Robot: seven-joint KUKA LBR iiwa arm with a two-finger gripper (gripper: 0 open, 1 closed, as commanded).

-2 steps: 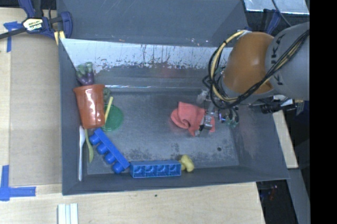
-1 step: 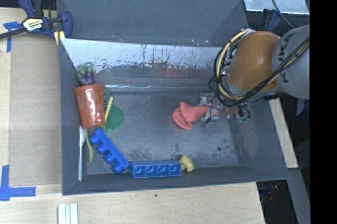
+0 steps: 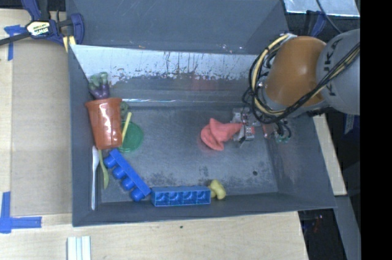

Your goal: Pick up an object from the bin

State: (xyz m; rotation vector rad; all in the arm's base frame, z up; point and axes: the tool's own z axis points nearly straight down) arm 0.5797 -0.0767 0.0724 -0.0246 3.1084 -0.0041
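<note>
Pink and soft-looking, a crumpled lump [image 3: 214, 135] lies on the floor of the grey metal bin [image 3: 184, 26], a little right of the middle. The gripper [image 3: 245, 129] is down at the lump's right end, touching it or just beside it; whether it is released or clenched cannot be told. Above it bulges the wrist's orange cover [image 3: 293, 76]. Along the left wall an orange-brown cup [image 3: 105, 123] lies beside a green disc [image 3: 131, 138], with a purple and green thing [image 3: 98, 85] behind. One blue studded brick [image 3: 125, 176] slants toward the near left corner, a second blue brick [image 3: 180, 197] lies along the near wall, and a small yellow piece [image 3: 217, 189] is just beside it.
</note>
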